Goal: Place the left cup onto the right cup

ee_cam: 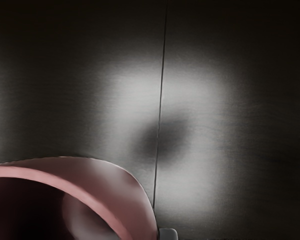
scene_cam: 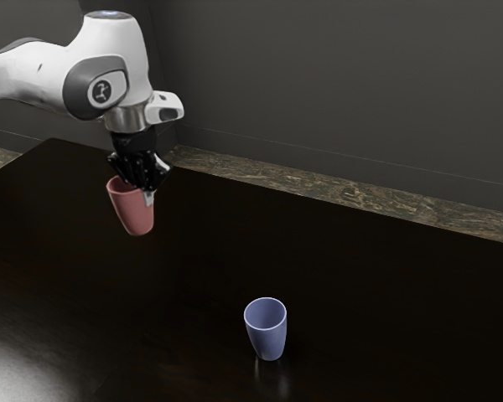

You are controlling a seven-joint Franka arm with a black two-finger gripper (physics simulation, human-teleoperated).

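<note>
A pink cup (scene_cam: 132,209) hangs in the air well above the dark table (scene_cam: 386,276), slightly tilted, with my gripper (scene_cam: 140,189) shut on its rim. In the wrist view the pink cup (ee_cam: 90,195) shows close under the hand as a wide rim and hollow inside. A blue-lavender cup (scene_cam: 266,327) stands upright on the table, toward the exterior view's right and nearer the front than the held cup. The two cups are far apart.
The table (ee_cam: 230,75) is dark and glossy with a thin seam line across it. A stone-patterned ledge (scene_cam: 360,194) runs along the back edge under a dark wall. Wide bare tabletop lies around the blue cup.
</note>
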